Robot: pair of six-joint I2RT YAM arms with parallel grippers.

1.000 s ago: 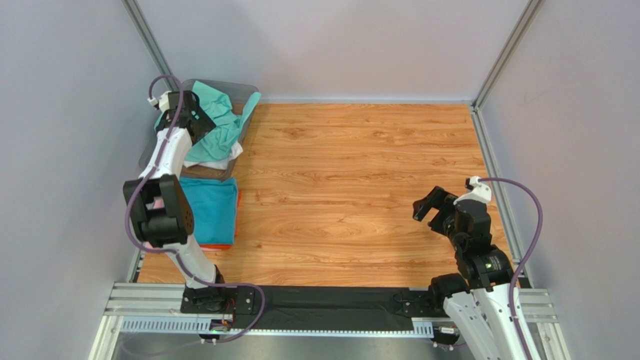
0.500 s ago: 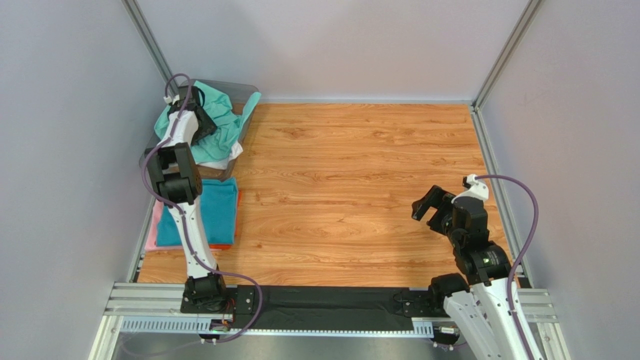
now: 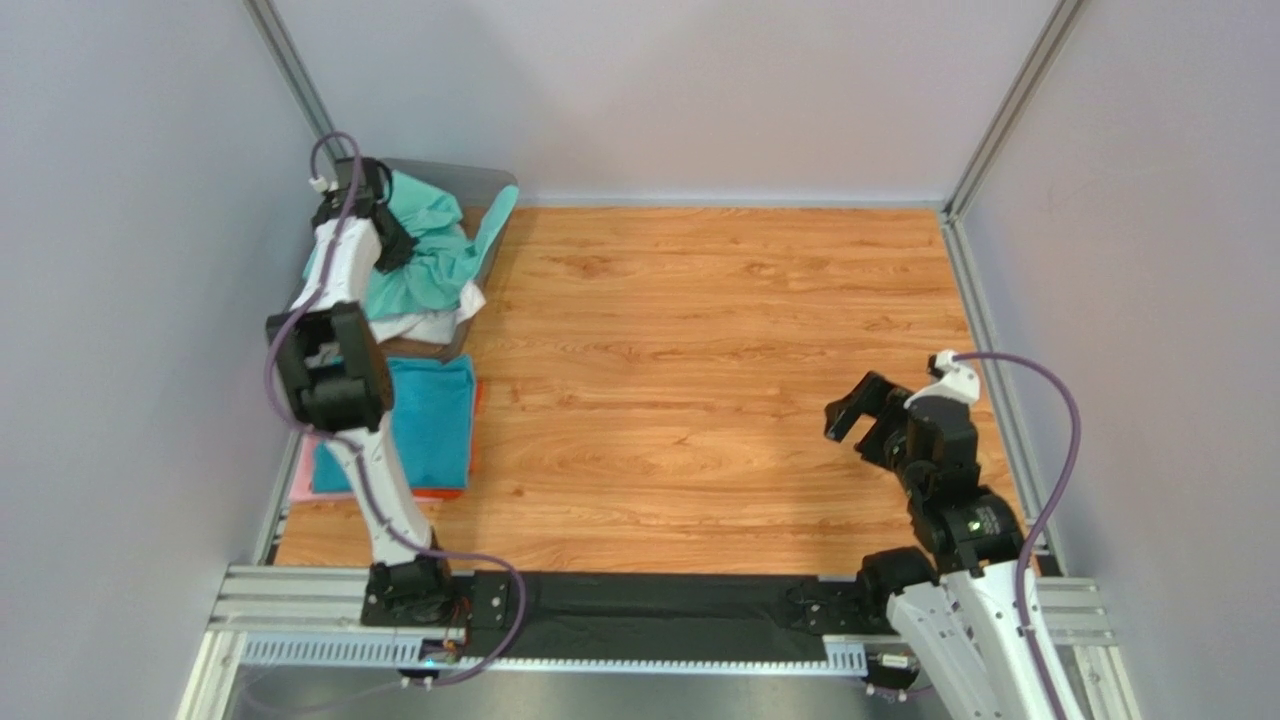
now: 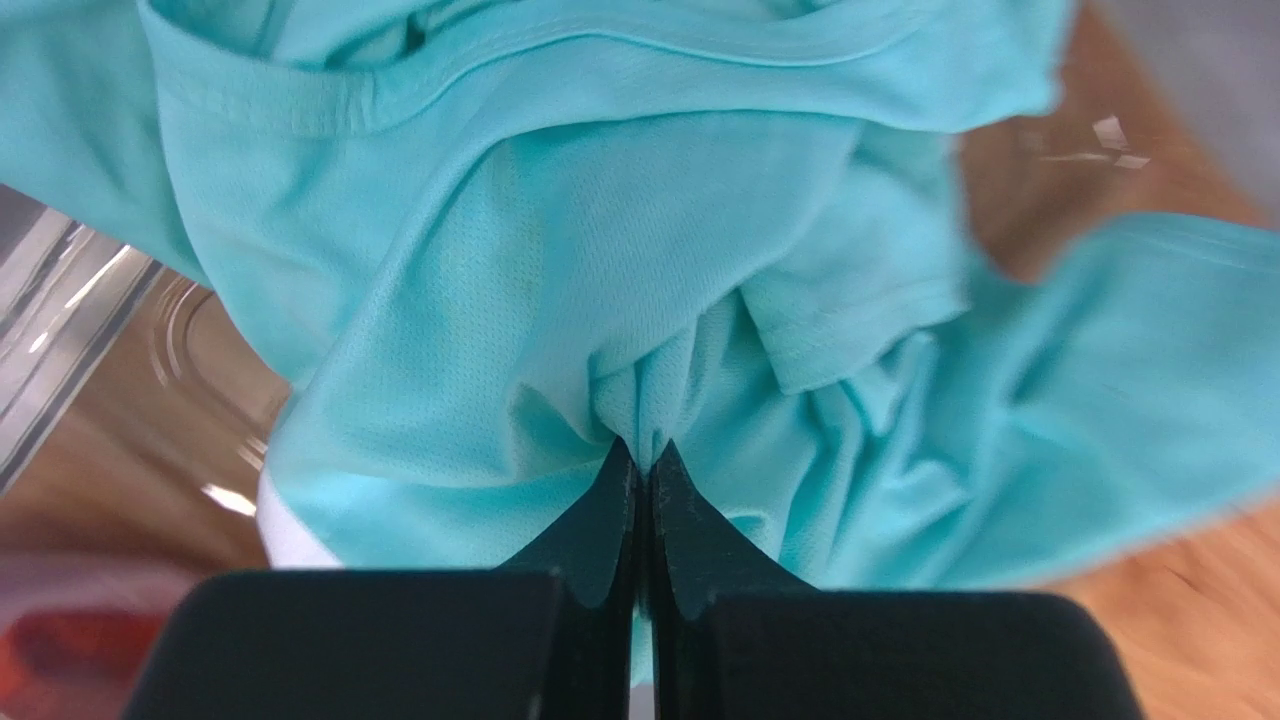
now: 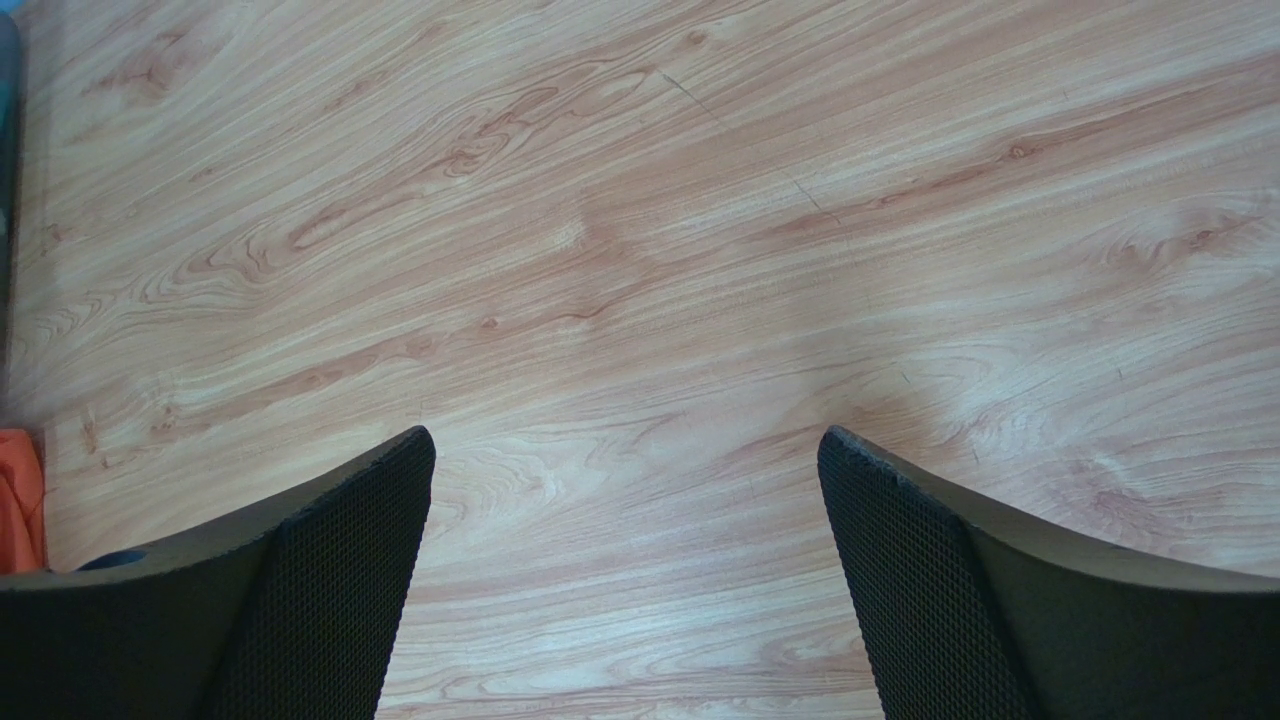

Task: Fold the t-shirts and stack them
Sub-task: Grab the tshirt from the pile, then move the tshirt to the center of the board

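A crumpled mint green t-shirt (image 3: pixel 440 258) lies heaped in the clear bin at the far left, over a white t-shirt (image 3: pixel 455 318). My left gripper (image 3: pixel 394 237) reaches down into that heap. In the left wrist view the left gripper (image 4: pixel 642 447) is shut on a pinched fold of the mint green t-shirt (image 4: pixel 496 300), with cloth bunched between the tips. In front of the bin lies a folded stack: a teal-blue t-shirt (image 3: pixel 428 417) on top, an orange edge (image 3: pixel 436 492) and a pink edge (image 3: pixel 302 468) beneath. My right gripper (image 3: pixel 857 417) hovers open over bare wood, and in its wrist view the right gripper (image 5: pixel 624 438) holds nothing.
The clear plastic bin (image 3: pixel 492 200) stands in the far left corner against the grey walls. The wooden tabletop (image 3: pixel 721 345) spreads between the arms. Metal frame rails run along both sides. An orange scrap (image 5: pixel 15 510) shows at the right wrist view's left edge.
My left gripper went from open to shut, pinching the mint green t-shirt, and its arm shifted a little over the bin. The right arm stayed put.
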